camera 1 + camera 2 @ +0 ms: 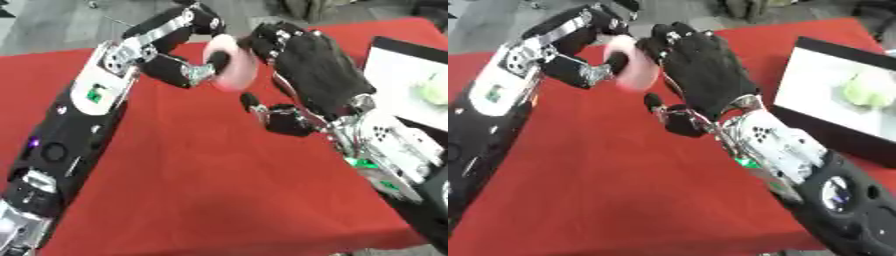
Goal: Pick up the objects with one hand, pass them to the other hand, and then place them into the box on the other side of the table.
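Note:
A pale pink ball-shaped object (238, 71) hangs in the air over the back of the red table (219, 190). My left hand (179, 70) comes in from the left with its fingers curled round the ball, one dark finger showing at its side. My right hand (319, 70) meets it from the right, back toward me. Its fingertips (269, 39) lie against the ball's upper right edge, while its thumb (254, 102) sticks out below, apart from the ball. A black box (842, 48) with a white inside stands at the right edge and holds a light green object (864, 90).
Both forearms slant across the table, the left along the left side and the right from the lower right corner. Grey floor lies beyond the table's far edge. The red cloth's front edge shows at the bottom.

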`<state>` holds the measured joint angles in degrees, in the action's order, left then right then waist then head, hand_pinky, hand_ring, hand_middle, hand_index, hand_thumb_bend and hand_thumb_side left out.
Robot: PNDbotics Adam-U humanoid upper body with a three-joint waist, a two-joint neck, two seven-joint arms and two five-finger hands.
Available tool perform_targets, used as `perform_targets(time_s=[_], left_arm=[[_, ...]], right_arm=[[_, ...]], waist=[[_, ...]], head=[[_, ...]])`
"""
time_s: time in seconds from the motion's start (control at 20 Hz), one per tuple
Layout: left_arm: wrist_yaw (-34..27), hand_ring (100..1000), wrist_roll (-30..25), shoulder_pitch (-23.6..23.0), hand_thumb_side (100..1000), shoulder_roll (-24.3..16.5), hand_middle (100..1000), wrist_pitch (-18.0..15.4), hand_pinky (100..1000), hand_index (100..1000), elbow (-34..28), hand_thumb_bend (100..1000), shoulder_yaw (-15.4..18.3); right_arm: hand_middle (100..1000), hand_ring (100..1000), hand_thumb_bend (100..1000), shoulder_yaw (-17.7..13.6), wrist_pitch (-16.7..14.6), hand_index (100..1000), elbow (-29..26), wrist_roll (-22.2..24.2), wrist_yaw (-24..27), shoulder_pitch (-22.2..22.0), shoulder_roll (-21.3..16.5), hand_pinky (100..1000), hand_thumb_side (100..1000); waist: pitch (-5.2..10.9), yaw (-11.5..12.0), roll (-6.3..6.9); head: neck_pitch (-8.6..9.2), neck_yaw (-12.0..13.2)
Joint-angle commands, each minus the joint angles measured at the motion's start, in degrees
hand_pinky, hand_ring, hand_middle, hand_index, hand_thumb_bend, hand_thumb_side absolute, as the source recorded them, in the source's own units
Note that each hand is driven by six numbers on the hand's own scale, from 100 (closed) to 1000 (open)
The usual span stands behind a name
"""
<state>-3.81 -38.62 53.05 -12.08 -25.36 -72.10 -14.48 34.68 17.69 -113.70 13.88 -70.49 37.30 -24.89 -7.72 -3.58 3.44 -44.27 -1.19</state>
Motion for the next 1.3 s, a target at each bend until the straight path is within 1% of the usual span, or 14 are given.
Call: perform_targets(time_s=[0.05, 0.1, 0.15, 0.2, 0.25, 0.4, 0.6, 0.7, 0.75, 0.95, 1.1, 1.2, 1.3], left_arm=[[-3.23, 419, -9.08, 1.56, 311, -0.85, 336, -4.26, 678, 572, -1.76, 100, 0.9], [-4.14, 419, -10.0, 1.56, 309, -0.99, 337, -3.61, 679, 573, -1.87, 100, 1.0], [-5.01, 419, -10.86, 1.55, 309, -1.1, 337, -2.97, 680, 573, -1.95, 100, 1.07], [-5.86, 419, -11.71, 1.55, 308, -1.19, 337, -2.33, 680, 574, -2.02, 100, 1.13], [-6.66, 420, -12.5, 1.56, 307, -1.29, 338, -1.7, 681, 574, -2.13, 100, 1.19], [-7.96, 419, -13.25, 1.57, 306, -1.48, 337, -0.23, 682, 574, -2.61, 100, 0.99], [-7.98, 423, -13.34, 1.43, 301, -1.58, 341, 0.51, 684, 579, -2.94, 100, 0.58], [-7.72, 441, -13.35, 1.35, 294, -1.67, 367, 0.45, 695, 606, -3.0, 100, 0.25], [-7.62, 449, -13.35, 1.29, 314, -1.73, 380, 0.32, 699, 618, -3.01, 100, -0.01], [-7.89, 470, -13.35, 1.12, 564, -1.75, 419, 0.04, 710, 655, -2.79, 100, -0.36], [-8.46, 488, -13.35, 1.08, 723, -1.7, 452, 0.09, 719, 685, -2.8, 100, -0.02], [-8.58, 497, -13.35, 0.98, 789, -1.73, 467, 0.03, 723, 702, -2.66, 100, 0.37], [-8.54, 504, -13.35, 0.83, 832, -1.77, 479, 0.06, 727, 716, -2.28, 100, 0.96]], right_arm=[[653, 742, 184, -0.25, 0.51, 707, -0.89, -1.48, -0.56, 0.64, -0.09, 215, 229], [621, 728, 162, -0.25, 0.68, 658, -0.89, -2.11, -0.68, 0.64, -0.1, 200, 215], [602, 716, 148, -0.32, 0.87, 631, -0.89, -2.82, -0.87, 0.68, -0.12, 192, 203], [577, 697, 110, -0.41, 1.11, 602, -0.89, -3.59, -1.09, 0.72, -0.12, 179, 187], [556, 680, 100, -0.5, 1.4, 574, -0.89, -4.42, -1.28, 0.76, -0.1, 171, 171], [522, 658, 100, -0.46, 2.15, 514, -0.89, -7.04, -1.34, 0.72, -0.13, 160, 148], [511, 654, 100, -0.17, 2.66, 461, -0.89, -9.23, -0.55, 0.53, -0.26, 155, 157], [506, 655, 100, -0.07, 2.66, 371, -0.89, -9.57, -0.09, 0.49, -0.32, 151, 155], [504, 655, 100, -0.04, 2.63, 339, -0.89, -9.64, 0.16, 0.48, -0.34, 150, 156], [496, 657, 100, 0.08, 2.43, 311, -0.89, -9.53, 1.08, 0.39, -0.39, 143, 156], [489, 654, 100, 0.05, 2.34, 302, -0.89, -9.66, 1.59, 0.34, -0.4, 142, 128], [486, 654, 100, 0.07, 2.31, 297, -0.89, -9.79, 1.85, 0.28, -0.41, 142, 111], [481, 651, 100, 0.09, 2.31, 296, -0.89, -9.9, 2.07, 0.21, -0.41, 139, 100]], waist=[[1.03, 0.03, -0.21], [1.04, 0.05, -0.21], [1.04, 0.07, -0.21], [1.05, 0.08, -0.22], [1.05, 0.09, -0.21], [1.06, 0.11, -0.21], [1.05, 0.09, -0.21], [1.03, 0.07, -0.19], [1.02, 0.06, -0.18], [0.96, 0.0, -0.19], [0.93, -0.06, -0.22], [0.92, -0.08, -0.23], [0.92, -0.1, -0.25]], head=[[0.15, -0.23], [0.15, -0.26], [0.15, -0.27], [0.15, -0.3], [0.15, -0.33], [0.15, -0.42], [0.15, -0.47], [0.15, -0.5], [0.15, -0.51], [0.15, -0.47], [0.15, -0.41], [0.15, -0.4], [0.15, -0.41]])
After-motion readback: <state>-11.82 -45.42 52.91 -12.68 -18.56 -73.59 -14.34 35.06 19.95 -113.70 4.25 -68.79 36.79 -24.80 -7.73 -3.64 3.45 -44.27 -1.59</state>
